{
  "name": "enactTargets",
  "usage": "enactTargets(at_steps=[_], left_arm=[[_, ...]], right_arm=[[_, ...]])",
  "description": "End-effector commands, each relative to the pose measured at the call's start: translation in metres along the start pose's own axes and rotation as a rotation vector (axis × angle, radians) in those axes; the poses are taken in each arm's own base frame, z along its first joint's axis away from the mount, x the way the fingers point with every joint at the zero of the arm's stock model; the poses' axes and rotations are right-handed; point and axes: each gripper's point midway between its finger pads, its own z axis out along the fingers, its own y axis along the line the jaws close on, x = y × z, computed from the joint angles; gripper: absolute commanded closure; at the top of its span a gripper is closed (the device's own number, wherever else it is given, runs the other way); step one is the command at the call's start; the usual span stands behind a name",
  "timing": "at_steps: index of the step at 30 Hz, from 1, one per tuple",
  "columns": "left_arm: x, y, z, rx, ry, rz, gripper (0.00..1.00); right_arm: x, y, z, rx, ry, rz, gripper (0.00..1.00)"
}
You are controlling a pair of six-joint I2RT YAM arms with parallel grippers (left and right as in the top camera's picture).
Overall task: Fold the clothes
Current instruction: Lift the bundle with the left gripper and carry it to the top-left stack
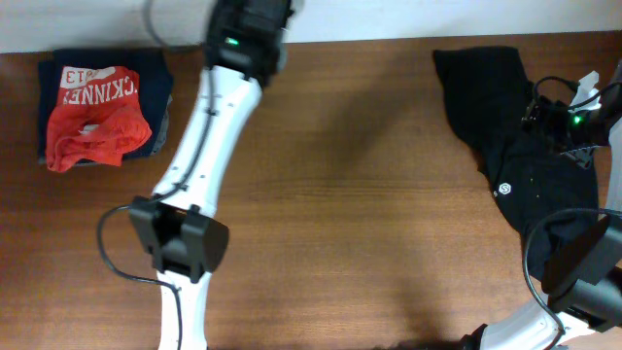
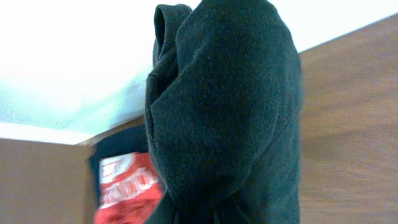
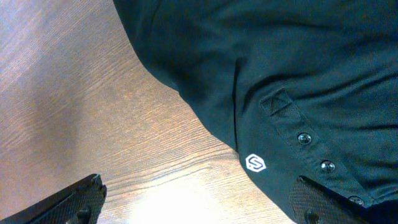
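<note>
A dark green shirt point(image 2: 224, 112) hangs bunched in front of the left wrist camera and covers the fingers. My left gripper point(image 1: 251, 19), raised at the table's back edge, is shut on it. A black shirt point(image 1: 544, 185) with a small white logo point(image 1: 504, 191) lies crumpled at the table's right side. In the right wrist view its logo point(image 3: 255, 163) and buttons point(image 3: 323, 166) show. My right gripper point(image 3: 199, 196) hovers open over the shirt's edge, one finger above bare wood and the other above the cloth, holding nothing.
A folded stack stands at the back left: a red shirt with white lettering point(image 1: 97, 122) on a navy one point(image 1: 155, 73). The left arm point(image 1: 209, 146) stretches from the front edge to the back. The wooden table point(image 1: 369, 194) ends at a white wall.
</note>
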Motion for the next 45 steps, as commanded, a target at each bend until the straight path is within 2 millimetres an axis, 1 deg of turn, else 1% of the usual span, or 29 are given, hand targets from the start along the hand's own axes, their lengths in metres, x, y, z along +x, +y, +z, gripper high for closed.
enactTargets(at_steps=[1,3,4,6,9,10,12,14,17,18,20,22,25,27,28,29,30,32,33,36,41,45], left_arm=[[-0.002,0.108,-0.015,-0.168,-0.034,-0.111,1.00],[0.009,0.152,-0.008,-0.229,-0.022,-0.176,1.00],[0.017,0.179,-0.003,-0.269,-0.020,-0.212,1.00],[0.029,0.213,0.006,-0.317,-0.012,-0.223,1.00],[0.050,0.258,0.021,-0.346,-0.005,-0.211,1.00],[0.054,0.267,0.023,-0.348,-0.007,-0.205,1.00],[0.066,0.293,0.029,-0.365,-0.017,-0.214,1.00],[0.081,0.323,0.036,-0.366,-0.042,-0.250,1.00],[0.093,0.339,0.044,-0.300,-0.088,-0.260,1.00],[0.095,0.341,0.046,-0.272,-0.102,-0.244,1.00],[0.105,0.344,0.056,-0.209,-0.121,-0.157,1.00],[0.118,0.347,0.067,-0.196,-0.094,-0.040,1.00],[0.138,0.342,0.092,-0.160,-0.054,0.080,1.00],[0.154,0.333,0.119,-0.118,-0.027,0.122,1.00],[0.158,0.331,0.125,-0.116,-0.017,0.120,1.00],[0.165,0.329,0.136,-0.111,-0.002,0.114,1.00],[0.168,0.328,0.141,-0.107,0.002,0.114,1.00],[0.176,0.334,0.149,-0.137,0.024,0.075,1.00],[0.179,0.341,0.149,-0.170,0.034,0.046,1.00],[0.185,0.353,0.148,-0.196,0.034,0.033,1.00],[0.194,0.356,0.149,-0.187,0.046,0.020,1.00],[0.207,0.369,0.147,-0.216,0.066,-0.023,1.00]], right_arm=[[-0.003,0.019,-0.009,-0.026,-0.026,-0.034,0.01],[-0.001,0.027,-0.006,-0.029,-0.018,-0.056,0.01],[-0.001,0.031,-0.005,-0.032,-0.017,-0.064,0.01],[0.000,0.038,-0.003,-0.037,-0.015,-0.081,0.01],[0.003,0.043,-0.001,-0.042,-0.008,-0.093,0.01],[0.004,0.046,0.000,-0.043,-0.001,-0.097,0.01],[0.010,0.049,0.001,-0.041,0.022,-0.103,0.01],[0.018,0.046,0.003,0.008,0.048,-0.111,0.01],[0.023,0.045,0.004,0.040,0.066,-0.118,0.01],[0.024,0.045,0.004,0.040,0.073,-0.117,0.01],[0.030,0.047,0.004,0.041,0.093,-0.118,0.01],[0.033,0.048,0.004,0.042,0.106,-0.118,0.01],[0.036,0.048,0.004,0.043,0.119,-0.115,0.01],[0.039,0.047,0.004,0.045,0.131,-0.111,0.01],[0.041,0.047,0.003,0.046,0.139,-0.109,0.01],[0.043,0.046,0.003,0.047,0.145,-0.107,0.01],[0.044,0.046,0.003,0.048,0.149,-0.106,0.01],[0.045,0.045,0.003,0.053,0.155,-0.105,0.01],[0.045,0.045,0.003,0.053,0.156,-0.104,0.01],[0.046,0.045,0.003,0.053,0.157,-0.104,0.01],[0.044,0.045,0.003,0.052,0.151,-0.106,0.01],[0.044,0.046,0.003,0.052,0.150,-0.106,0.01]])
